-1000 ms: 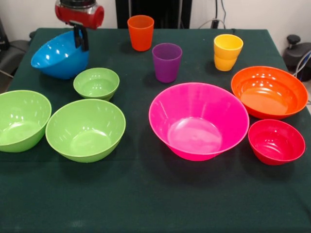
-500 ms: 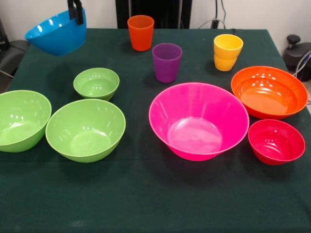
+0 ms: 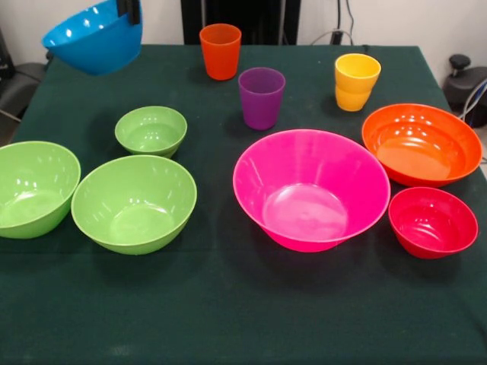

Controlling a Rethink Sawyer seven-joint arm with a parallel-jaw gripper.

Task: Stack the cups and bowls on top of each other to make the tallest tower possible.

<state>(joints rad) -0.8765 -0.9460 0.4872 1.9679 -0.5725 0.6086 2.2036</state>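
At top left, end effector (image 3: pixel 130 11), mostly cropped, grips lifted blue bowl (image 3: pixel 93 43).

Bright even overhead light; glare spots inside pink bowl (image 3: pixel 310 199); soft shadows; sharp focus.

Bowls and cups spread unstacked; blue bowl (image 3: pixel 93 42) raised.
It is held tilted, clear of the cloth, at upper left.
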